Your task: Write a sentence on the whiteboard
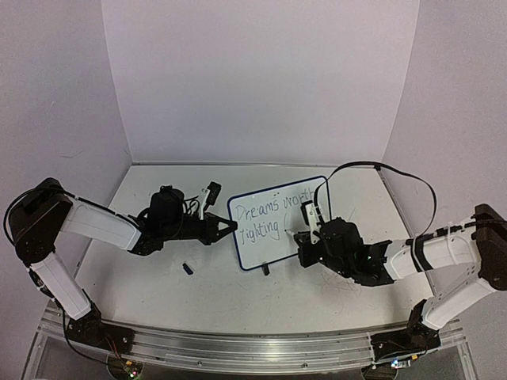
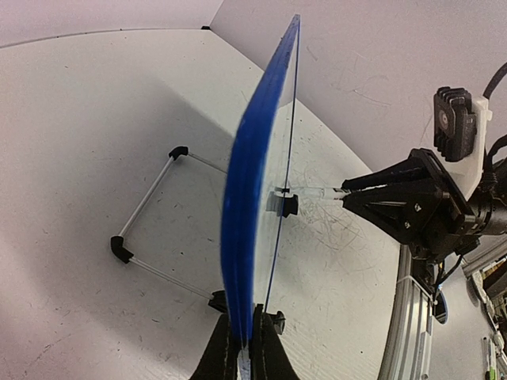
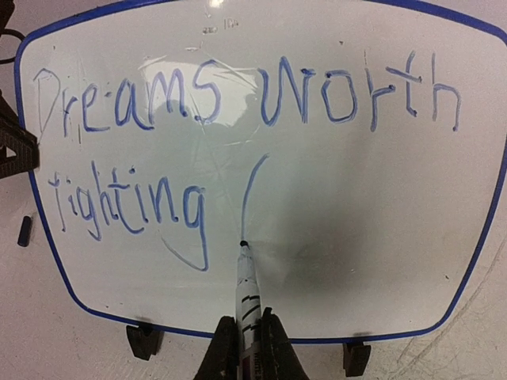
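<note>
The whiteboard stands tilted upright mid-table on two black feet, with a dark blue rim. My left gripper is shut on its left edge; in the left wrist view the rim runs edge-on up from my left gripper. My right gripper is shut on a white marker. Its tip touches the board at the foot of a fresh curved blue stroke. The sentence reads "Dreams worth" above "fighting". From the left wrist, the right gripper points at the board face.
A small black cap lies on the table in front of the left arm. A white camera mount sits on the left gripper. A thin wire stand with black ends lies behind the board. Purple walls enclose the table.
</note>
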You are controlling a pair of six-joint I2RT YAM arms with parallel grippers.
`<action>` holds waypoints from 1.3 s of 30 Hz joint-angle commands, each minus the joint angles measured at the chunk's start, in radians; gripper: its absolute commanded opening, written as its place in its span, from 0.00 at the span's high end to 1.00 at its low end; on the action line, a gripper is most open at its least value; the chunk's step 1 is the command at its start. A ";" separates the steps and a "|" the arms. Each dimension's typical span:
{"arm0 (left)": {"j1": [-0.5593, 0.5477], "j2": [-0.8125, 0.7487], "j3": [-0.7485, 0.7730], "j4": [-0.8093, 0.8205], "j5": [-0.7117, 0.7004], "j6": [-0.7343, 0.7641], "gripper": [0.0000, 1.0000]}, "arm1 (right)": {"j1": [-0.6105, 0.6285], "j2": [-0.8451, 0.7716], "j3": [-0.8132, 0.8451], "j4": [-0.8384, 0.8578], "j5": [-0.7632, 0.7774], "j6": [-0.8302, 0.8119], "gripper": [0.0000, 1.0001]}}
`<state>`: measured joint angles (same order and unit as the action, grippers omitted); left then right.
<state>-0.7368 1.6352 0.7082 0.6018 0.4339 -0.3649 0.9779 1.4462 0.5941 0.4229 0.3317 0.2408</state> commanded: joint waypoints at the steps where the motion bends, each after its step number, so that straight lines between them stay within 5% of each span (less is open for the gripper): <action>1: 0.002 -0.026 0.002 -0.006 -0.035 0.035 1.00 | 0.000 -0.043 0.035 0.006 0.009 -0.012 1.00; 39: 0.002 -0.041 -0.003 -0.008 -0.037 0.038 1.00 | -0.002 -0.020 0.067 0.001 0.108 -0.009 1.00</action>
<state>-0.7368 1.6348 0.7082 0.6018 0.4335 -0.3649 0.9779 1.4565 0.6434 0.4423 0.4110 0.2193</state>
